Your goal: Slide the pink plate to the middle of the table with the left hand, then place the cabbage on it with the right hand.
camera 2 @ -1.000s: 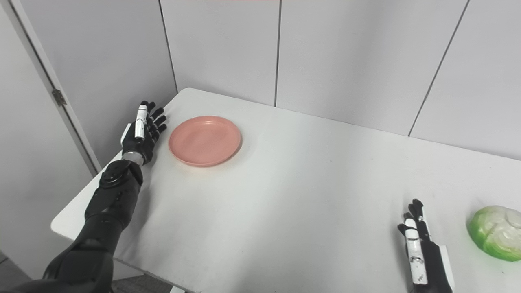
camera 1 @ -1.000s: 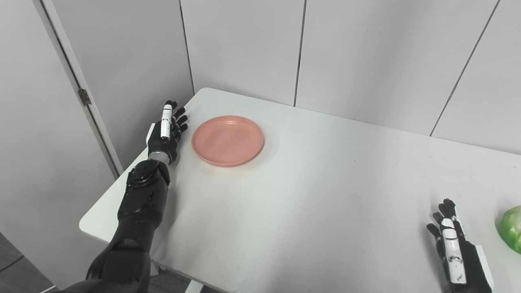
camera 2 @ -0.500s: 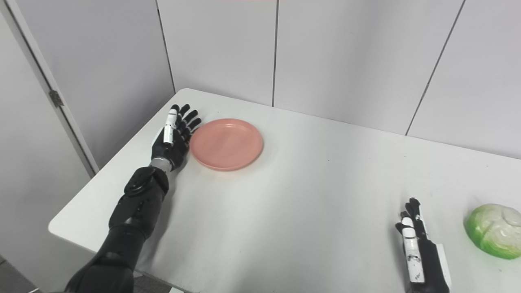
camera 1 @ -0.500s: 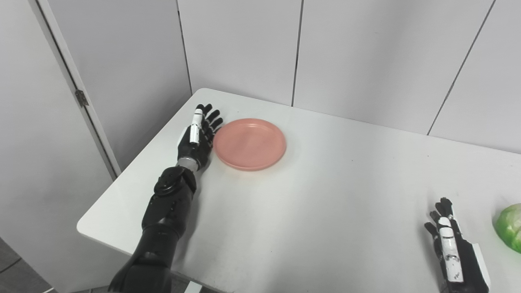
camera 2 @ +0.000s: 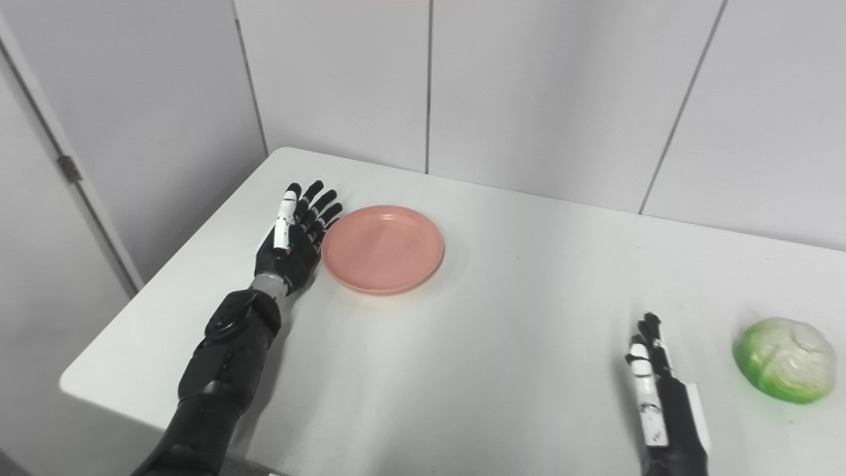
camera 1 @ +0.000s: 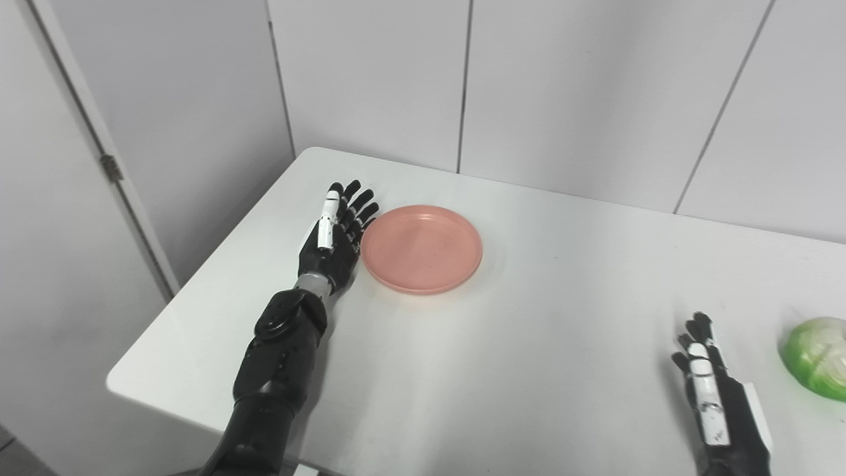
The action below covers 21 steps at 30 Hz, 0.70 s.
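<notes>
The pink plate (camera 1: 421,248) lies flat on the white table (camera 1: 502,370), left of the middle. My left hand (camera 1: 334,239) stands on its edge right against the plate's left rim, open, fingers stretched forward, holding nothing. A green and white cabbage (camera 2: 784,359) rests near the table's right side. My right hand (camera 2: 654,395) is open with fingers straight, low at the front right, a short way left of the cabbage and apart from it.
Grey wall panels (camera 1: 568,86) run close behind the table's far edge. A door with a hinge (camera 1: 111,167) stands to the left past the table's left edge. Bare tabletop stretches between the plate and my right hand.
My left hand has come in from the table's left edge and pushed the plate rightward. The camera has also turned a little. The right hand and cabbage have stayed put.
</notes>
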Motion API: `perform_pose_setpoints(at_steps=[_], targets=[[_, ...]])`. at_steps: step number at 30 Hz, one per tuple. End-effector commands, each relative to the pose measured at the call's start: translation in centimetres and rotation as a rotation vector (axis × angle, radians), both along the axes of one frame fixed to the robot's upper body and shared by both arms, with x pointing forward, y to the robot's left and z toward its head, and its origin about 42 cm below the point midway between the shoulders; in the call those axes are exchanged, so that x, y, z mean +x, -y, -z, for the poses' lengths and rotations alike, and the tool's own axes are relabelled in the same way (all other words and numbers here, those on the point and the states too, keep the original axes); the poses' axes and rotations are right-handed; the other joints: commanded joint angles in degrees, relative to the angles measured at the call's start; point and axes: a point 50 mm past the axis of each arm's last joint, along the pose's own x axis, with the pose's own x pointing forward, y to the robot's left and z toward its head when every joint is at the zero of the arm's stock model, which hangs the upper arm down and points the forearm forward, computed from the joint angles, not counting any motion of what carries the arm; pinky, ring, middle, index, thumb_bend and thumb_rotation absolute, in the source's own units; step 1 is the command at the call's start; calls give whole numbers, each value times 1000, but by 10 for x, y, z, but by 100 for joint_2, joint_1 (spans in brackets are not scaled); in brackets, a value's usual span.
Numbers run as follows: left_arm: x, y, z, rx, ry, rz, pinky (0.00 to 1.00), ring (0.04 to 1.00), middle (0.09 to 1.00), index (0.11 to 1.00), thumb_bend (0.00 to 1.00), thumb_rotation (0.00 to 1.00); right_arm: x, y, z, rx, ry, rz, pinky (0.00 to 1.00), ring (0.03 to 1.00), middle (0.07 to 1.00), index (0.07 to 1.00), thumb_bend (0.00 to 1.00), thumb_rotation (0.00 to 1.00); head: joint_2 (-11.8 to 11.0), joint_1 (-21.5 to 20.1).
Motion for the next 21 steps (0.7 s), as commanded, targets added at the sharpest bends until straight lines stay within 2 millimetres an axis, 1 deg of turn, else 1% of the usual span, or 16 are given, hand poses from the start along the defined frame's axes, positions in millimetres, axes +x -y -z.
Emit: perform_pose_setpoints(at_steps=[1,8,10,12,15,16,19,20,21], targets=[[-14,22,27,-48,-129,75,955,948,955,949,424,1000,1,-7,0,17,11,-9,982,973,983,995,172,1000,57,-129],[-30,66,22,-68,-130,185,967,953,953,949,395,1000,2,-10,2,0,18,-11,960,965,976,987,204,1000,182,-459],[-34,74,20,-63,-128,215,975,960,957,953,391,1000,2,-12,2,-3,21,-11,957,964,974,986,207,1000,244,-665],[-38,83,18,-70,-124,246,995,987,981,979,392,1000,2,-14,1,-6,18,-12,952,959,970,981,209,1000,266,-745],[-46,95,18,-77,-123,264,1000,987,980,977,391,1000,3,-17,1,-19,17,-11,941,954,967,978,215,1000,312,-907],[-48,98,18,-82,-123,267,1000,983,978,978,386,1000,2,-18,1,-21,16,-11,938,953,966,978,225,1000,339,-1008],[-53,107,18,-96,-123,283,1000,981,979,982,378,1000,3,-20,0,-23,11,-9,935,952,965,978,233,1000,370,-1106],[-56,110,17,-100,-124,291,1000,982,979,984,376,1000,3,-21,0,-29,11,-9,934,952,965,977,234,1000,396,-1218],[-57,112,16,-101,-125,297,1000,982,981,986,375,1000,3,-22,-1,-33,12,-10,932,952,966,978,235,1000,396,-1218]])
